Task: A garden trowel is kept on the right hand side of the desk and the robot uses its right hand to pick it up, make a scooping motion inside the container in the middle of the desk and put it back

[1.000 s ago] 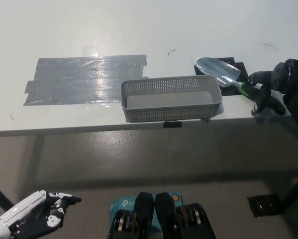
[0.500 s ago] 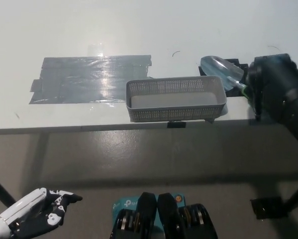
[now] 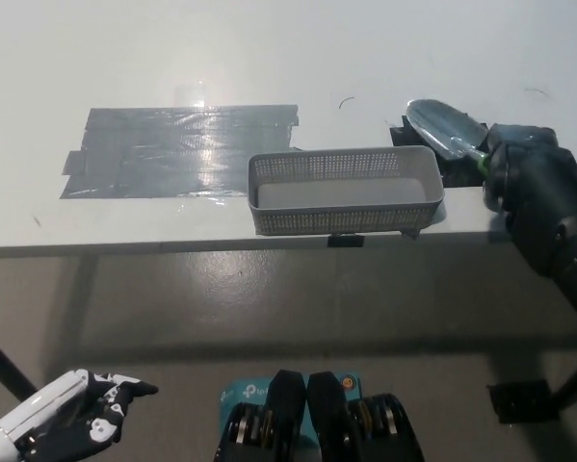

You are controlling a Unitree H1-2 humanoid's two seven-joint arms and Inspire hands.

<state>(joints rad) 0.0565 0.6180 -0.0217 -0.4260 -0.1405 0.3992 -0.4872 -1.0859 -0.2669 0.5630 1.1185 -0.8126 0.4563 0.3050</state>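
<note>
The garden trowel shows its silver blade just behind the right end of the grey mesh container, which stands at the middle of the white desk's front edge. A bit of the green handle runs into my black right hand, which is closed around it at the desk's right side; the rest of the handle is hidden. My white left hand rests low at the lower left, below the desk, fingers apart and holding nothing.
A patch of grey tape covers the desk left of the container. A black mat lies under the trowel. The desk's front edge runs just in front of the container, with floor below.
The whole picture has shifted a little to the right. My right hand has moved from beside the handle to wrapped over it, and the blade now points up and away.
</note>
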